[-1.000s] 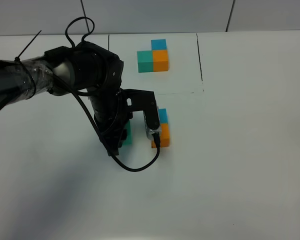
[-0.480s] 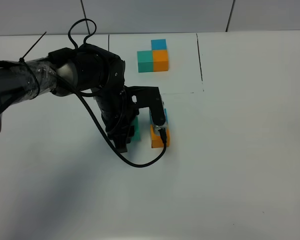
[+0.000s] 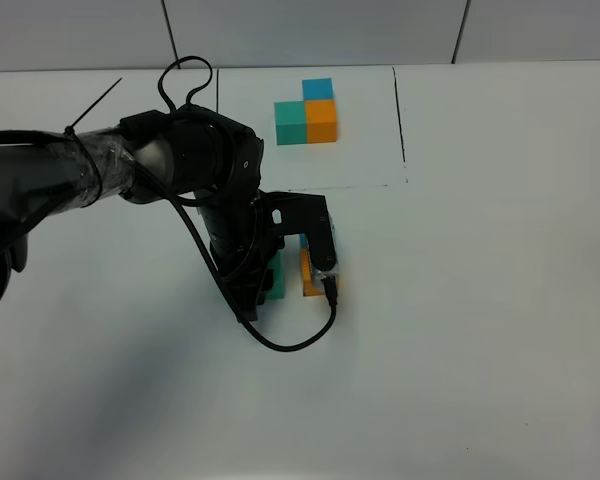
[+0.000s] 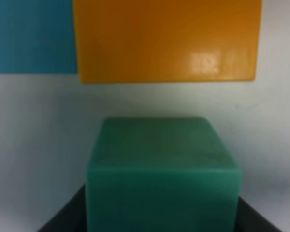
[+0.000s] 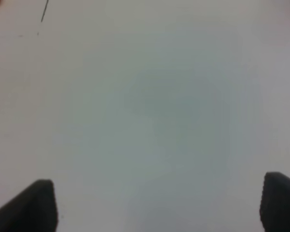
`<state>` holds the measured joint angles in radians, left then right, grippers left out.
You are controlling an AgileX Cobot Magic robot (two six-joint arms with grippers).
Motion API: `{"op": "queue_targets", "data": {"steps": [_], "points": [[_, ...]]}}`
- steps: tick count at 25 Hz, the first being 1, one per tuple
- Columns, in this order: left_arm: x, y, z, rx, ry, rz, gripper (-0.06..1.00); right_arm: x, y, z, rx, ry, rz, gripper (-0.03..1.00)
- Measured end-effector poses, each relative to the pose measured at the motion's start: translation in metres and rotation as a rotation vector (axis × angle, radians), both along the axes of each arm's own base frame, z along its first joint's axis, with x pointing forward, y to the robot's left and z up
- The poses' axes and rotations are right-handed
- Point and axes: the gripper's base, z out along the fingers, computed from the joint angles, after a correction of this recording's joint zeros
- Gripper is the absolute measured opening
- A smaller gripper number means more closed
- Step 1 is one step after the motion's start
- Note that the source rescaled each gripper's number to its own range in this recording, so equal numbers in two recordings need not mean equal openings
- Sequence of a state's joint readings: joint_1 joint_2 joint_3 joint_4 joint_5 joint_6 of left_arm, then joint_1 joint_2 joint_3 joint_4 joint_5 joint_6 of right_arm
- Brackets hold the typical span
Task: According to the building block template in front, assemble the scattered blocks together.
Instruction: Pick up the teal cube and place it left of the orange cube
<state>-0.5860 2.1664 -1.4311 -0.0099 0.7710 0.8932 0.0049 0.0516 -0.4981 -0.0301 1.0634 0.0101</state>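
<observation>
The template, teal [image 3: 291,122], orange [image 3: 323,119] and blue [image 3: 317,89] cubes in an L, sits at the back inside a thin black outline [image 3: 400,110]. My left gripper [image 3: 273,278] is shut on the loose teal cube [image 3: 277,282], low on the table just left of the loose orange cube [image 3: 308,272]. In the left wrist view the teal cube [image 4: 162,164] sits between the fingers, a small gap from the orange cube [image 4: 164,38], with the loose blue cube [image 4: 31,34] beside the orange one. The arm hides the blue cube from above. My right gripper [image 5: 159,208] is open over bare table.
The left arm [image 3: 130,170] and its looping cable [image 3: 280,345] lie across the left middle of the white table [image 3: 480,330]. A bit of the black outline [image 5: 44,10] shows at the edge of the right wrist view.
My left gripper has moved to the right with the teal cube, closing the gap to the orange cube. The orange and blue cubes have not moved.
</observation>
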Motion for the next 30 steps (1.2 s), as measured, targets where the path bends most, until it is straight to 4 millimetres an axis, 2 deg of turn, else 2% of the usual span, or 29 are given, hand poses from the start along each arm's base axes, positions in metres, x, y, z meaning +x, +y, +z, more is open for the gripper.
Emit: {"op": "queue_targets", "data": {"steps": [30], "points": [[0.0029,-0.0039,-0.0023,-0.033,-0.028,-0.014,0.01,0.0000,0.0000,0.0000,0.000,0.000,0.000,0.72]]}}
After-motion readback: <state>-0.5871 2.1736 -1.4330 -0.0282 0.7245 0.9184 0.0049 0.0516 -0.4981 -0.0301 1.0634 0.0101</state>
